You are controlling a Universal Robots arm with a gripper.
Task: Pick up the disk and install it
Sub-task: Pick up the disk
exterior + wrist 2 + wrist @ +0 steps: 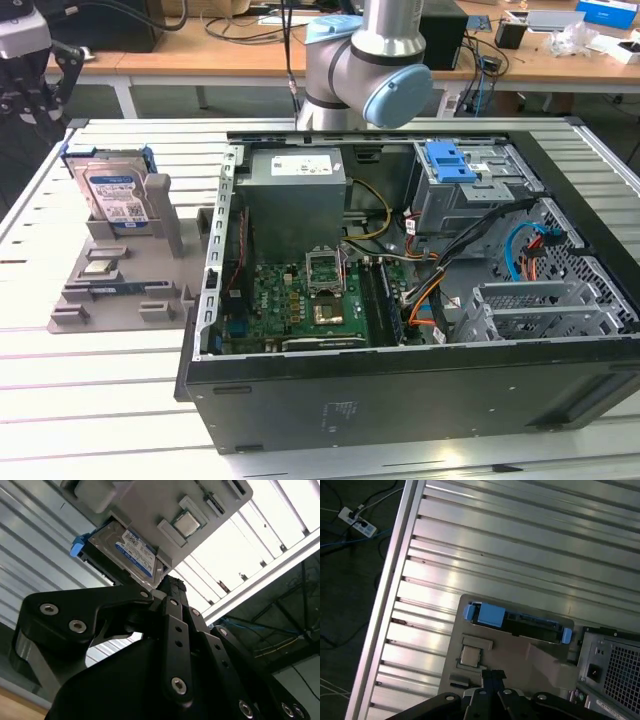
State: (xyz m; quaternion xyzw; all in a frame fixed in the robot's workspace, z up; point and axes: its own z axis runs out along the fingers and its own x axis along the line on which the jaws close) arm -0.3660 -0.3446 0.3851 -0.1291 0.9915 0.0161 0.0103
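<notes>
The disk (115,190) stands on edge in a grey holder (110,290) on the slatted table, at the exterior view's left of the open computer case (400,390). It is silver with a white-and-blue label and blue side rails. Both wrist views show it, as disk (132,547) and disk (517,622). My black gripper (35,90) hangs behind and above the disk, apart from it. Its fingertips (490,675) lie close together with nothing between them, and the gripper (172,587) points toward the holder (150,505).
Inside the case are a grey power-supply box (295,170), a green motherboard (300,305) and a metal drive cage with a blue latch (450,165). A small square chip (100,267) lies on the holder. The arm's base (360,70) stands behind the case. Desks with cables lie beyond.
</notes>
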